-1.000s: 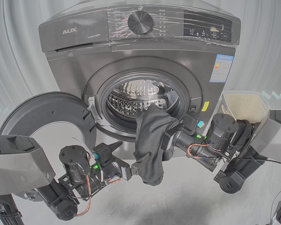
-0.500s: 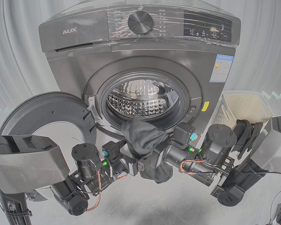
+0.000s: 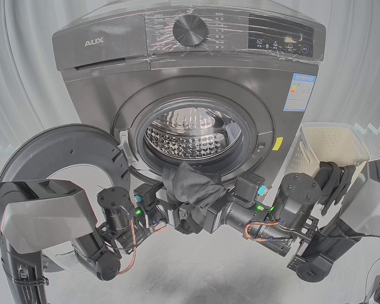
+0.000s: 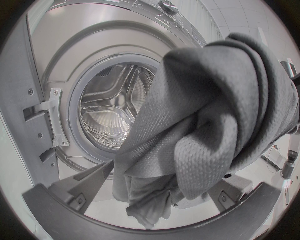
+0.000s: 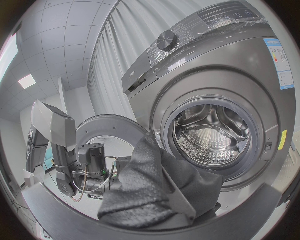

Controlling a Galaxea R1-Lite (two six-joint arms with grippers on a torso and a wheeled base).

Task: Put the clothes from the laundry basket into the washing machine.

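A dark garment point(image 3: 191, 186) hangs bunched below the washing machine point(image 3: 112, 95) opening.

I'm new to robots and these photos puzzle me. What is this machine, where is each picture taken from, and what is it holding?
A two-armed robot faces a washing machine whose round door is open. One picture looks down from its head; the other two come from wrist cameras. The right gripper holds a dark garment just below the drum opening; the left gripper, fingers apart, meets it. The laundry basket, more dark clothes over its rim, stands on the right.
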